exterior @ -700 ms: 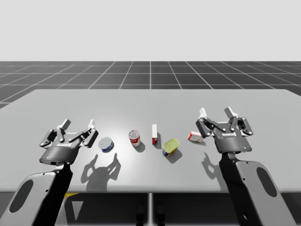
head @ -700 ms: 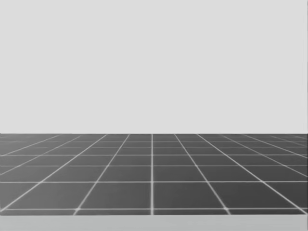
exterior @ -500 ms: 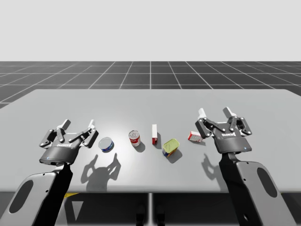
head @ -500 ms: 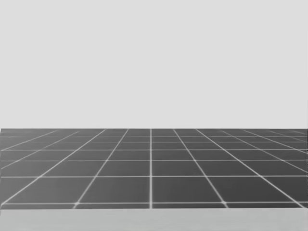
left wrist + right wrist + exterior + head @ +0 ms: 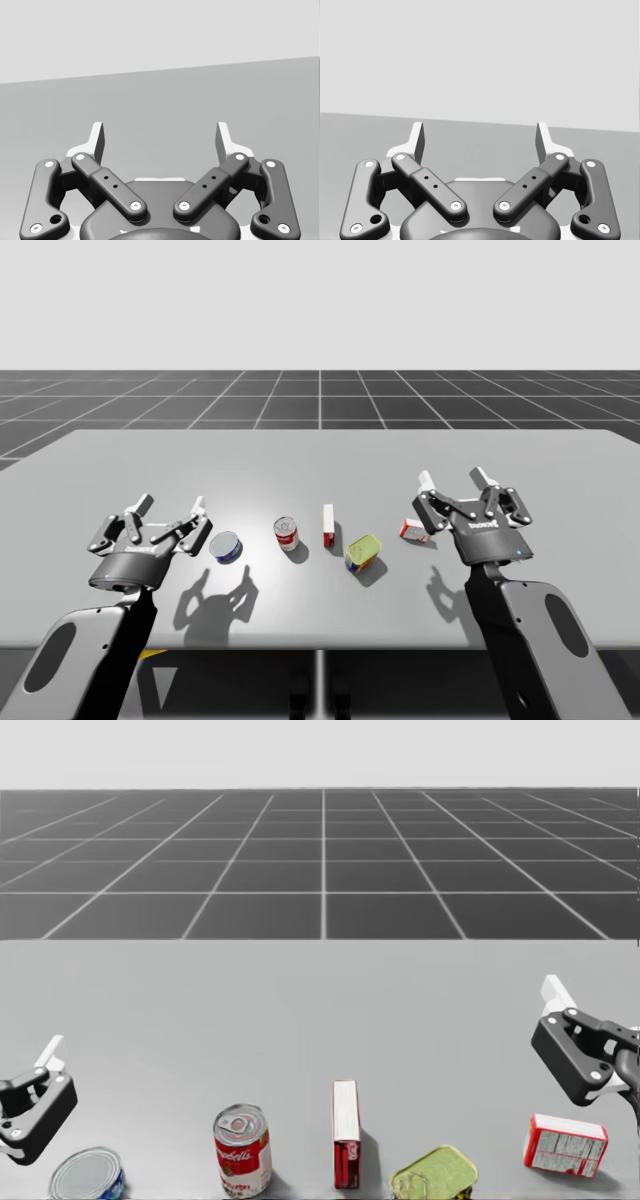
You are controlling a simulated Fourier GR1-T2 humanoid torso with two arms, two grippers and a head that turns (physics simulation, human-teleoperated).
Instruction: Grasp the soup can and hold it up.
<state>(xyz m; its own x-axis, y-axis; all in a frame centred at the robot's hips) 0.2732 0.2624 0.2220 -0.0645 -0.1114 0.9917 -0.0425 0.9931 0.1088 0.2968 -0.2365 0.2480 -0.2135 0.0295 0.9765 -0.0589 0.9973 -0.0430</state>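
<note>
The soup can [image 5: 287, 534], red and white with a silver lid, stands upright near the middle of the grey table [image 5: 320, 455]; the head view has it [image 5: 242, 1150] close to the near edge. My left gripper [image 5: 172, 504] hovers open to the can's left, beyond a blue tin. My right gripper [image 5: 452, 479] hovers open far to the can's right, over a small red box. In each wrist view the gripper [image 5: 160, 137] [image 5: 480, 137] stands open with nothing between its fingers.
A flat blue tin [image 5: 226, 546] lies between my left gripper and the soup can. Right of the can stand a narrow red-and-white box [image 5: 328, 525], a green-and-yellow tin [image 5: 362, 552] and a small red-and-white box [image 5: 415, 531].
My head has turned downward, bringing the table and its objects into the head view. Both grippers have drifted slightly toward the middle and stay open.
</note>
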